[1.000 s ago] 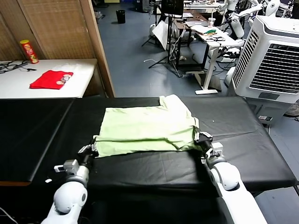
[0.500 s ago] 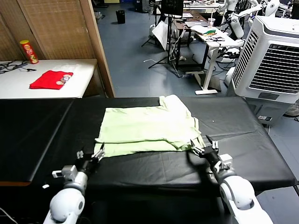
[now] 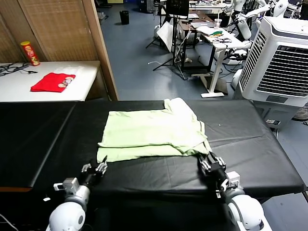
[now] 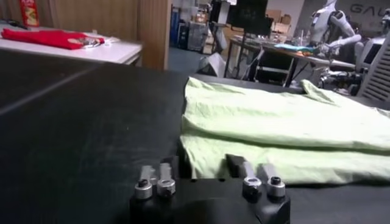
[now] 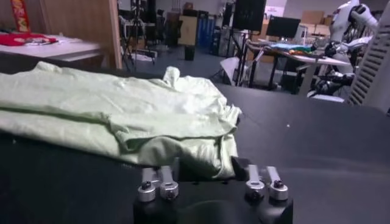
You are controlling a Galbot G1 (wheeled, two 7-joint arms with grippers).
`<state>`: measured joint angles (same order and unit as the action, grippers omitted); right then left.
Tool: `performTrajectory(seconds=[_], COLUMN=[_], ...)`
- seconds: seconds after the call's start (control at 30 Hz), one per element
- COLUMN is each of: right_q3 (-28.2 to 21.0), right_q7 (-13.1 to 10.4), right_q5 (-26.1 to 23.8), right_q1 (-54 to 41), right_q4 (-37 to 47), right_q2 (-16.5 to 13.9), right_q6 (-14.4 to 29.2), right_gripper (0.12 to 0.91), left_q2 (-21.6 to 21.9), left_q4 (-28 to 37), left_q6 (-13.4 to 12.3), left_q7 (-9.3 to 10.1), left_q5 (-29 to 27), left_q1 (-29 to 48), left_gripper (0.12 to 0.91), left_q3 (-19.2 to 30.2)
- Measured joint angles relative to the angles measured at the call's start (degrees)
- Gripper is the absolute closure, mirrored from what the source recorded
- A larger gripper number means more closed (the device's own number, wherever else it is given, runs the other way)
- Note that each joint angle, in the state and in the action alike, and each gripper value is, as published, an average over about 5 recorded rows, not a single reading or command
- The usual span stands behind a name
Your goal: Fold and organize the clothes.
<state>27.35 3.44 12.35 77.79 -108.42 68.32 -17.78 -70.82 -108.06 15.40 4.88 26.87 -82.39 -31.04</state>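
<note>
Both grippers, left (image 3: 100, 168), right (image 3: 210, 162), at T-shirt's near edge (jaws: left unclear, right closing)

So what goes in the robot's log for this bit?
pale green cotton T-shirt: part-folded, black table | left end effector: near hem | right end effector: closing, near hem

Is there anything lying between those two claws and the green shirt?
Nothing visible. The left gripper and right gripper sit on the black table right at the T-shirt's near edge, with only bare cloth between.
</note>
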Motion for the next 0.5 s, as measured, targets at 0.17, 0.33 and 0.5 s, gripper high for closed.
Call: performTrajectory(seconds=[0.17,0.33,0.5], right_q3=[0.6,2.0,3.6], right_q7=[-2.8,-4.8,-5.1], right_q5=[3.8,7.1,6.3], right_q1=[1.5,4.6,10.0], right_q4=[-2.9,-7.6,-12.6], right_q2=[-1.2,-2.2,-1.8], right_q6=[-5.6,-10.9,-13.1], right_gripper=[0.899,0.899,0.899], left_q2=[1.3,3.9,6.5], left_q4=[-1.0,-3.9,-8.9], left_q6=[0.9,2.1,3.1], left_q7=[1.00,2.05,2.32], left_q5=[-2.6,-4.0,-4.7], left_q1=[-1.0,-3.8,-8.6], left_gripper=[0.900,0.902,0.902], left_q3=[0.3,-0.2,-1.8])
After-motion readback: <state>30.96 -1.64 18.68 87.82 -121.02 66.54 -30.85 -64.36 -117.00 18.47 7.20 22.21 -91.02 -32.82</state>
